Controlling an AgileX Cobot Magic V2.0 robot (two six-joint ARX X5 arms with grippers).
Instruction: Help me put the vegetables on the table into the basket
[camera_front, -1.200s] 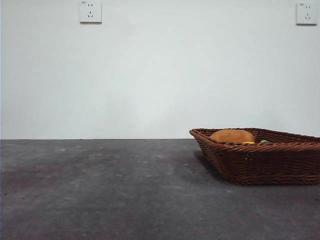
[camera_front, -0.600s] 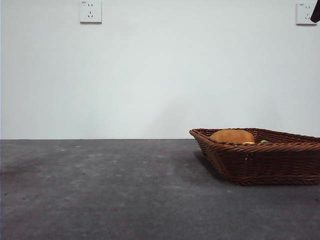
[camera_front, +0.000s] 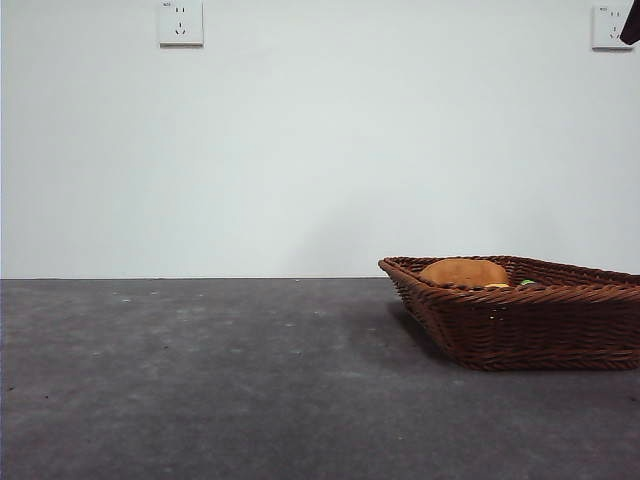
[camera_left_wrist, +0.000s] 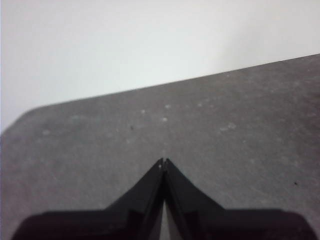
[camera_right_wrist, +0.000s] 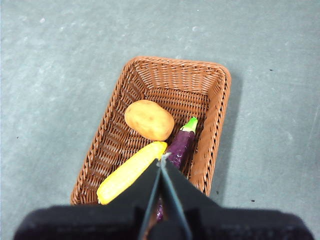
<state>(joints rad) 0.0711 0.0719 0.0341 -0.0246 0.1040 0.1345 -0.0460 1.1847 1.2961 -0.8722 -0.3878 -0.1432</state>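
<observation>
The wicker basket (camera_front: 520, 325) stands on the dark grey table (camera_front: 200, 380) at the right; the right wrist view shows its rim (camera_right_wrist: 220, 100) from above. Inside lie the brown potato (camera_right_wrist: 149, 120), the yellow oblong vegetable (camera_right_wrist: 131, 171) and the purple eggplant (camera_right_wrist: 181, 145) with its green stem. The potato's top (camera_front: 464, 272) shows over the rim in the front view. My right gripper (camera_right_wrist: 163, 159) is shut and empty, high above the basket; a black tip (camera_front: 631, 28) shows at the front view's top right corner. My left gripper (camera_left_wrist: 163, 161) is shut and empty over bare table.
A white wall stands behind the table with two sockets (camera_front: 181, 23) high up. The table's far edge (camera_left_wrist: 150, 89) shows in the left wrist view.
A black arm tip has come into the front view's top right corner since one second ago. The basket and vegetables have not moved.
</observation>
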